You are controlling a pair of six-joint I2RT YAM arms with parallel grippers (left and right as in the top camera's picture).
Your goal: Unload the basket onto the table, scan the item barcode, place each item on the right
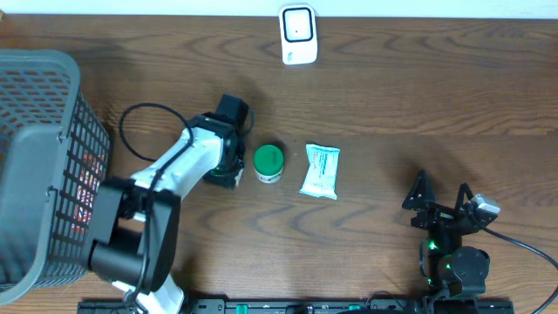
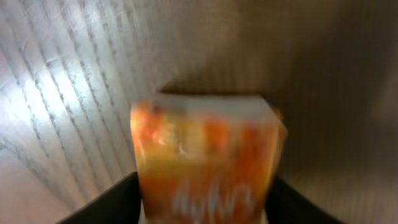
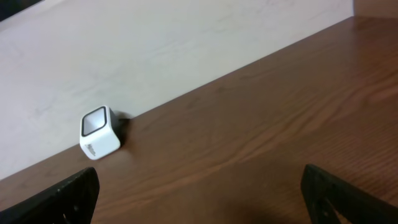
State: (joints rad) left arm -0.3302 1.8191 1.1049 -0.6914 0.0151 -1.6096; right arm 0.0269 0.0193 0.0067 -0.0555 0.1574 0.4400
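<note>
Item: orange pack [image 2: 205, 162], print too blurred to read; we find no barcode on the face that shows.
Item, place: middle of the table [image 1: 392, 96], a little left of centre, hidden under the arm from overhead.
Left gripper [image 1: 228, 167]: over the pack, with the fingers [image 2: 112, 202] flanking its two sides. We cannot tell whether they are clamping it or standing loose around it.
Nearest neighbour: green-lidded jar [image 1: 268, 162], just beside the left gripper on its right.
Next out: white and teal packet [image 1: 320, 171], lying flat, right of the jar and apart from it.
Scanner [image 1: 297, 35]: small white unit with a dark window, at the table's far edge, about mid-length and well apart from the pack.
Basket [image 1: 44, 166]: grey mesh, at the left edge.
Right gripper [image 1: 440, 205]: jaws spread wide, holding nothing, near the table's near right corner.
Step in hand, as we judge it: letting go of the pack on the table.
Doing it well: we would open both fingers clear of the pack's sides and leave it steady on the table. We would lift the empty gripper straight up to clear the jar.
Risk: a slack grip could let the pack tilt or slip on the way.
</note>
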